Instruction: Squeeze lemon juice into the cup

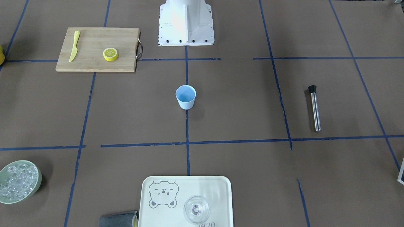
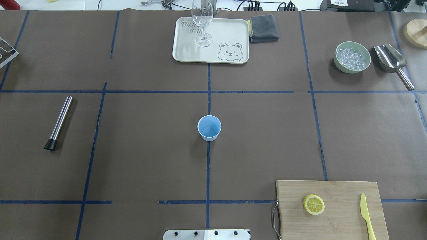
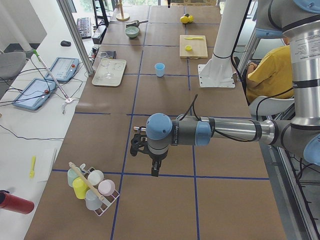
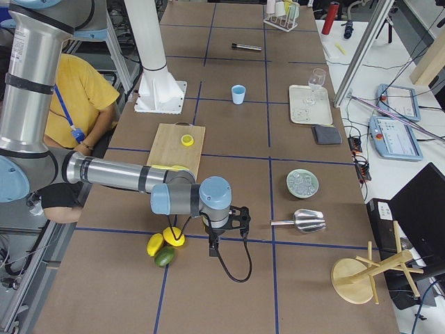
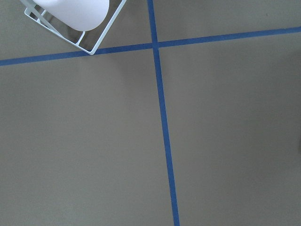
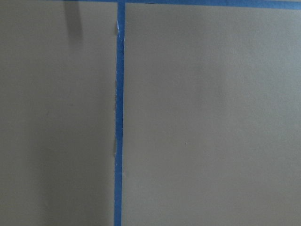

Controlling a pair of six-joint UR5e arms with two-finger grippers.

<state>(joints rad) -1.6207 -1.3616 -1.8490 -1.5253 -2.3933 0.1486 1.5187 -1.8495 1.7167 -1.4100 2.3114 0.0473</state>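
Observation:
The lemon slice (image 1: 110, 54) lies flat on a wooden cutting board (image 1: 94, 44), yellow rind, pale face up; it also shows in the overhead view (image 2: 313, 204). The light-blue cup (image 1: 186, 96) stands upright at the table's middle, also in the overhead view (image 2: 209, 127). My left gripper (image 3: 155, 167) hangs over bare table far from both, at the table's left end. My right gripper (image 4: 212, 247) hangs over the table's right end, near whole lemons. Both grippers show only in the side views, and both are open.
A yellow plastic knife (image 1: 74, 46) lies on the board. A steel muddler (image 1: 314, 108), a cream tray (image 1: 217, 189) with a clear glass (image 1: 196, 208), a green bowl of ice (image 1: 19, 181), a metal scoop (image 2: 392, 61) and a cup rack (image 3: 92, 187) are around.

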